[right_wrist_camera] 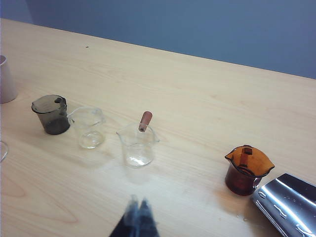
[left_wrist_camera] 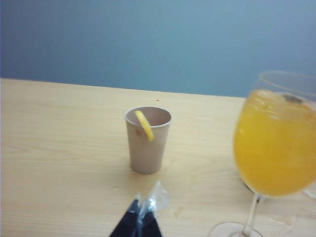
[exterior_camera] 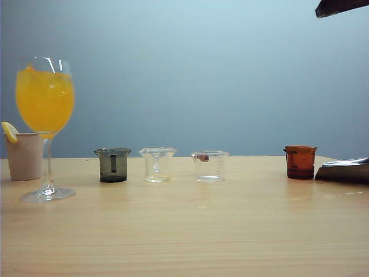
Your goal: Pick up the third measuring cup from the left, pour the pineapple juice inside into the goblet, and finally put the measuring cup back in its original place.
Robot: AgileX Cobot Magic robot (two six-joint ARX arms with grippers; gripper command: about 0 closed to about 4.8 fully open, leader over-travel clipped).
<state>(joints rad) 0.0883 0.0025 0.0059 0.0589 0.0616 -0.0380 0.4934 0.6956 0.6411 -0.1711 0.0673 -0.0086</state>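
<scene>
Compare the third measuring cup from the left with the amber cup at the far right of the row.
The third measuring cup is colourless, see-through plastic; the amber cup is tinted orange-brown. The third measuring cup has a reddish-brown handle, while the amber cup's handle matches its body. The third measuring cup stands close to the other clear cup; the amber cup stands apart, beside a shiny metal object. Both stand upright on the table with flared, spouted rims.
</scene>
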